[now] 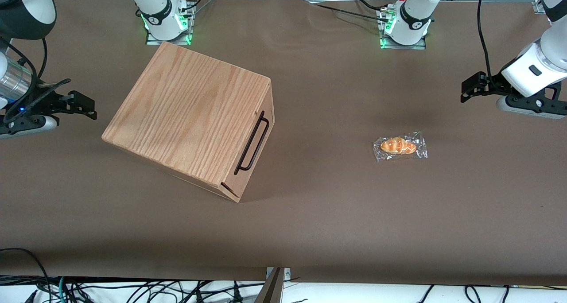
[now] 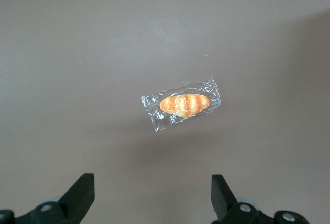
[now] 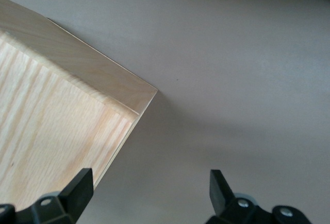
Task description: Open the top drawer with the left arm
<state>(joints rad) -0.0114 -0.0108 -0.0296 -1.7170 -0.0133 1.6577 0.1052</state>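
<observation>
The oak cabinet (image 1: pixel 186 117) sits angled on the brown table (image 1: pixel 336 214). Its drawer front (image 1: pixel 266 101) faces the working arm's end of the table, carries a long black bar handle (image 1: pixel 252 143) and looks flush with the box. The left arm's gripper (image 1: pixel 466 90) hangs above the table toward the working arm's end, well away from the handle and apart from everything. In the left wrist view the gripper (image 2: pixel 153 193) is open and empty, its black fingertips (image 2: pixel 82 188) spread wide above bare table.
A wrapped bread roll (image 1: pixel 400 146) lies on the table between the cabinet and the left gripper, nearer the front camera than the gripper. It also shows in the left wrist view (image 2: pixel 183 105). A cabinet corner shows in the right wrist view (image 3: pixel 51 131).
</observation>
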